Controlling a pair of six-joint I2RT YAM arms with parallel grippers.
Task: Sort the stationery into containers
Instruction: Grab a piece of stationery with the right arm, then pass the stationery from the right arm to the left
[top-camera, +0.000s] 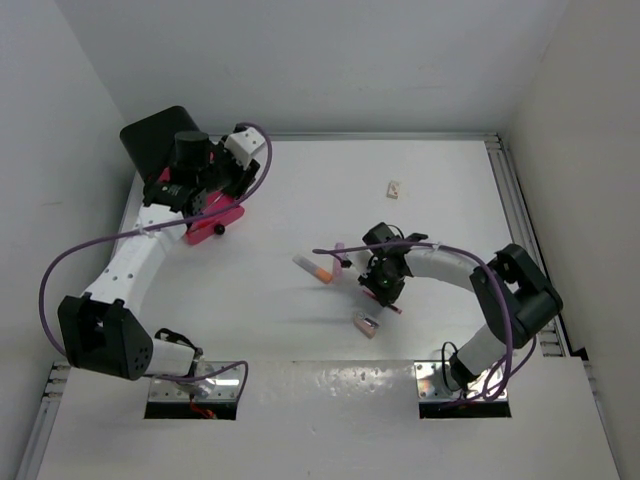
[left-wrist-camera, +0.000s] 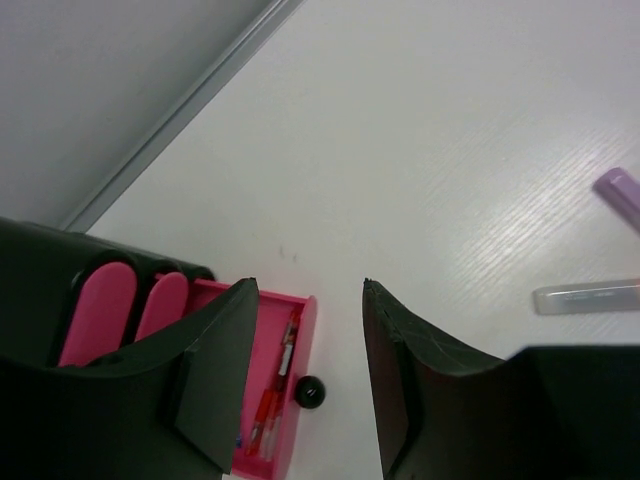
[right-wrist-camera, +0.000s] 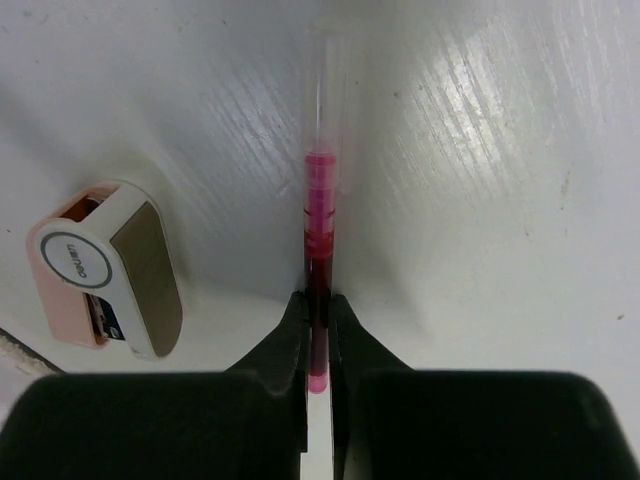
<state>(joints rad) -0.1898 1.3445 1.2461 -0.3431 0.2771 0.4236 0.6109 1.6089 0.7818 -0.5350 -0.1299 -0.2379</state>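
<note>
The right claw (right-wrist-camera: 318, 318) was clenched on the thin red pen (right-wrist-camera: 318, 200), low on the surface (right-wrist-camera: 480, 200) near a pinkish eraser-like block (right-wrist-camera: 105, 268). A good lift would likely go straight up, keeping the pen level so it did not pivot between the jaws. The left claw (left-wrist-camera: 308, 300) hung released and empty over the open pink drawer (left-wrist-camera: 302, 330) of the black cabinet (left-wrist-camera: 40, 270), which held red pens (left-wrist-camera: 280, 370); its other drawers (left-wrist-camera: 100, 310) hid their contents.
</note>
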